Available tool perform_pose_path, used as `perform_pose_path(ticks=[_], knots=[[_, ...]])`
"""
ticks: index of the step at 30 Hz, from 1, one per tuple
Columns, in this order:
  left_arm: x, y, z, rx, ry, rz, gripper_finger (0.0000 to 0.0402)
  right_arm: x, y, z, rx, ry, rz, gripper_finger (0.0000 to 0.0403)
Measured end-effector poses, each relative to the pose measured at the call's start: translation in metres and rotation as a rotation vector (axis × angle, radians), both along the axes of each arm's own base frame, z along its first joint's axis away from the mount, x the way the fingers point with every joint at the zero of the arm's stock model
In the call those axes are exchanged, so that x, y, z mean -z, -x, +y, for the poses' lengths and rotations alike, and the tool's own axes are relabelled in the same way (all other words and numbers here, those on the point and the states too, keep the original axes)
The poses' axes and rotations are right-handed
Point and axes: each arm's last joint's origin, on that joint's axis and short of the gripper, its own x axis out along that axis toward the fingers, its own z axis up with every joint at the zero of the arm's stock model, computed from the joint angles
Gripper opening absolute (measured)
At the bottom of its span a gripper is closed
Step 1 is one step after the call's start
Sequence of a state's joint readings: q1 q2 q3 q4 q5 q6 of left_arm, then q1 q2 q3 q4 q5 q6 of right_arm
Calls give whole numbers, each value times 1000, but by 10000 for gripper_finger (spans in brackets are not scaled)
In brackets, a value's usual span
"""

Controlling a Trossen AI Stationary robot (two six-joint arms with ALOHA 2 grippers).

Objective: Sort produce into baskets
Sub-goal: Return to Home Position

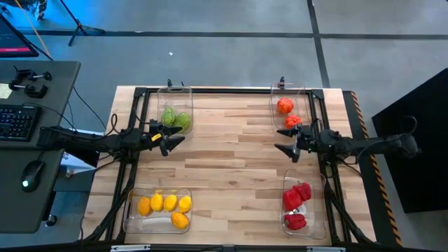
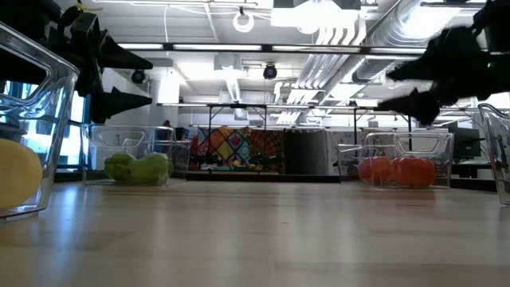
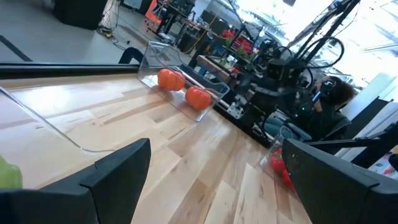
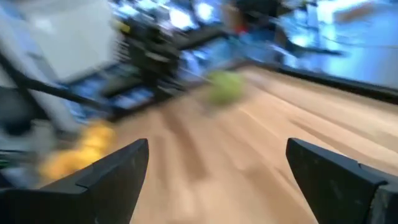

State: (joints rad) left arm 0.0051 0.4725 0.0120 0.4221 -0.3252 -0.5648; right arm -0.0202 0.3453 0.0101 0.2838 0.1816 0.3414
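We take the wooden table [image 1: 231, 161] as our landmark, calling the edge nearest the low camera its front.

The left gripper [image 1: 175, 140] hangs above the table's left half, about midway between back and front. Its fingers [image 3: 118, 174] are spread apart with nothing between them. The right gripper [image 1: 280, 140] hangs opposite it above the table's right half, pointing inward. Its fingers [image 4: 112, 177] are likewise released and hold nothing. In the low view both grippers sit well clear of the tabletop.

The produce lies in four clear bins, one at each corner of the table:
- **Back-left bin** [image 1: 175, 98]: the green pieces [image 1: 176, 118].
- **Back-right bin** [image 1: 288, 93]: the orange pieces [image 1: 285, 106].
- **Front-left bin** [image 1: 150, 222]: the yellow pieces [image 1: 163, 203].
- **Front-right bin** [image 1: 316, 203]: the red pieces [image 1: 296, 197].

We see only bare wood in the middle of the table, between the bins.
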Motion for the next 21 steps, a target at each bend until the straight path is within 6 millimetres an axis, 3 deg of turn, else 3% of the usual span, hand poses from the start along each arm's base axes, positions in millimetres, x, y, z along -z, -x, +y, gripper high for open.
perform_pose_path(ticks=[4,8,13,21], knots=[[0,0,0,0,0,0,351,15,3,-4,103,15,158,369],[0,0,0,0,0,0,351,25,3,-1,26,26,283,369],[0,0,0,0,0,2,351,28,3,2,-87,28,320,369],[0,0,0,0,0,3,351,28,3,2,-90,28,320,369]])
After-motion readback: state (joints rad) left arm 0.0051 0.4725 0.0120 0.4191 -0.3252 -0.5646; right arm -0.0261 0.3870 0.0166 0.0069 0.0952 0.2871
